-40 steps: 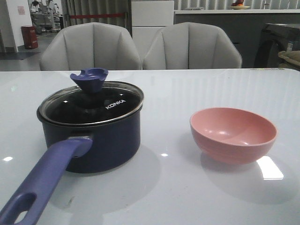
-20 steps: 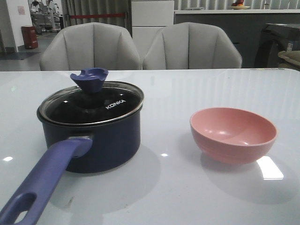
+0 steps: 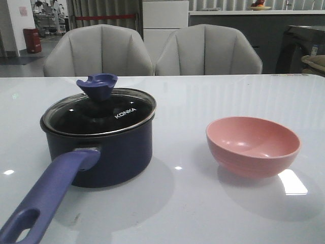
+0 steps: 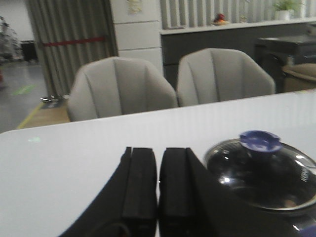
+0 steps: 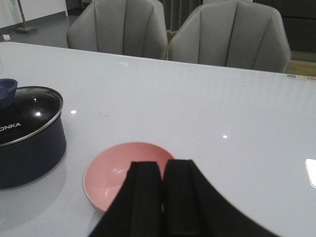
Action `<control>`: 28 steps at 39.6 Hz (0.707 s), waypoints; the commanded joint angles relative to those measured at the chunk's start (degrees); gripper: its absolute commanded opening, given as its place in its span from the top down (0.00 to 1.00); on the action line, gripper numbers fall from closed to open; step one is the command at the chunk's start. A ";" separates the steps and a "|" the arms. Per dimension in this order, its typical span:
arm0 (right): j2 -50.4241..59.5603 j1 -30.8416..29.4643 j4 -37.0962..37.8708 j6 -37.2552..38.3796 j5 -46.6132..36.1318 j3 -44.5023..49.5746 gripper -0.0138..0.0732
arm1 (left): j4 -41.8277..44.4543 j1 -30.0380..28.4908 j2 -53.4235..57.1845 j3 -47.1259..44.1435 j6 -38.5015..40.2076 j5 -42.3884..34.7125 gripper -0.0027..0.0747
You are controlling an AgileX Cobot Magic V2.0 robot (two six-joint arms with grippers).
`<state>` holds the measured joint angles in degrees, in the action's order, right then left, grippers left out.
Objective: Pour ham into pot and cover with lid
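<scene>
- Since nothing on the table has moved from a second ago, the job looks done or very close to done: the lid (image 3: 99,113) sits flat on the pot (image 3: 99,145), just as it did before.
- The ham cannot be seen for sure. The glass is dark, and only a small pale spot shows under it in the left wrist view, too blurry to name. The pink bowl (image 3: 252,146) looks empty inside, so the ham is most likely already in the pot.
- The lid's blue knob (image 3: 96,86) stands straight up in the middle, and its steel rim meets the pot's edge all the way round where we can see it.
- The pot's long handle (image 3: 48,195) points toward the robot and runs off the near left corner of the front picture.
- The pink bowl stands upright to the right of the pot, well apart from it, with bare table between them.
- The left gripper (image 4: 158,185) is closed with its two pads pressed together and holds nothing. It hangs near the pot, back from the lid.
- The right gripper (image 5: 162,197) is closed and empty too, just on the near side of the pink bowl.
- Neither arm shows in the front view, so both are pulled back.
- There is plenty of open table (image 3: 228,96) behind the pot and bowl, up to the far edge where two grey chairs (image 3: 152,51) stand.
</scene>
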<state>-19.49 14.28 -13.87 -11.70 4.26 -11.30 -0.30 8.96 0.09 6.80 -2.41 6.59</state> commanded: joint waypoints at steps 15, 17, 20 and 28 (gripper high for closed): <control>-0.33 0.01 -0.23 -0.22 -4.77 -1.56 0.68 | -1.16 -5.15 1.42 -8.96 2.73 -11.43 0.82; -0.33 0.01 -0.23 -0.22 -4.77 -1.56 0.68 | -1.16 -5.15 1.42 -8.96 2.73 -11.56 0.82; -0.33 0.01 -0.23 -0.22 -4.77 -1.56 0.68 | -1.16 -5.15 1.42 -8.96 2.73 -11.56 0.82; -0.33 0.01 -0.23 -0.22 -4.77 -1.56 0.68 | -1.16 -5.15 1.42 -8.96 2.73 -11.56 0.82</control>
<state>-19.49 14.28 -13.87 -11.70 4.26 -11.30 -0.85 3.94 0.36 -0.35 -0.37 -0.71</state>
